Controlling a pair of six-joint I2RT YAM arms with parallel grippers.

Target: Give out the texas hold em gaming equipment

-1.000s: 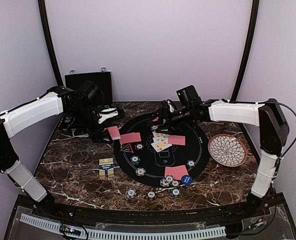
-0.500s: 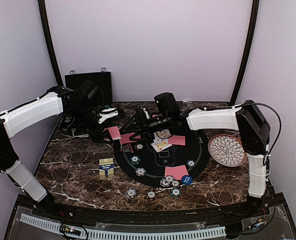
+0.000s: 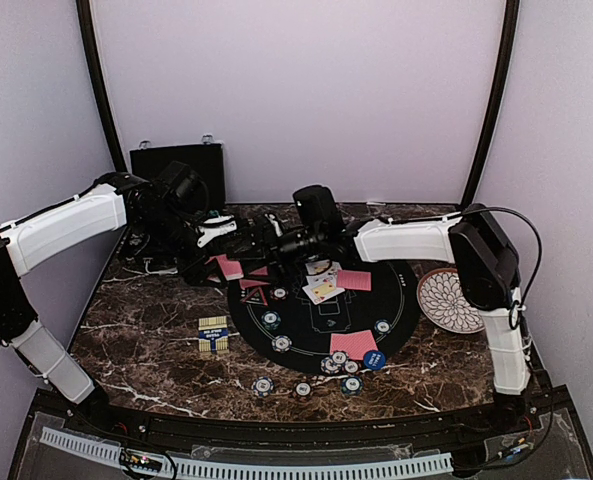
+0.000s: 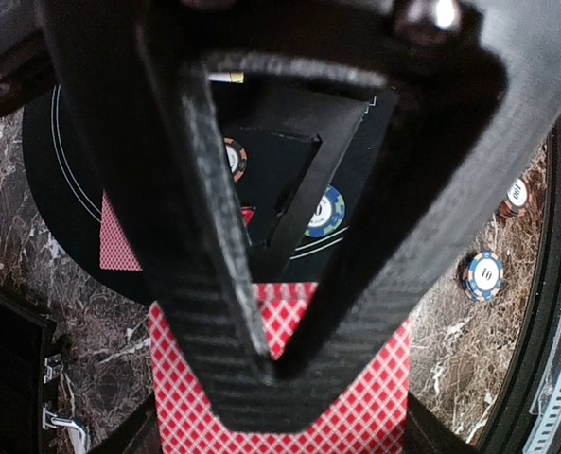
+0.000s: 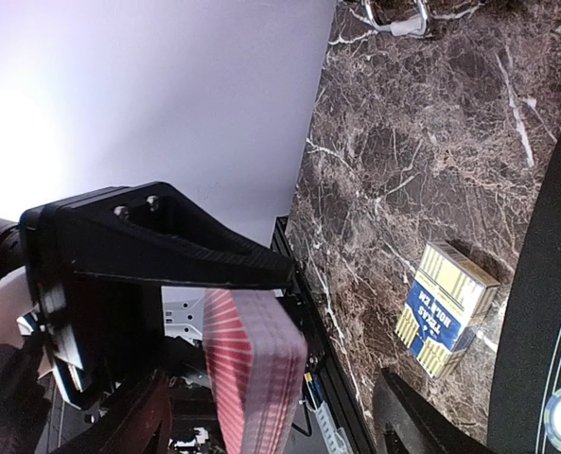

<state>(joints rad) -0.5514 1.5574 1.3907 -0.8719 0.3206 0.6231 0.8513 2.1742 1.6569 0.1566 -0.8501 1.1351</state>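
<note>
Left gripper (image 4: 272, 378) pinches a red-backed deck (image 4: 356, 416); right gripper (image 5: 275, 421) spread beside it. Beneath: brown marble table (image 3: 156, 330), black mat (image 3: 388, 300), chip (image 4: 483, 274) marked "10"; lilac walls (image 3: 296, 90) behind.

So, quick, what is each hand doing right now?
Left fingers: closed on the deck of red-backed cards.
Right fingers: open, holding nothing.

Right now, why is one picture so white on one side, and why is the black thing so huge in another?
Right wrist view: the wall is washed out to white, and the marble table looks tipped because the camera is rolled. Left wrist view: the right gripper sits close to the lens, so it looms dark, while the red-backed cards the left one pinches look sharp.
</note>
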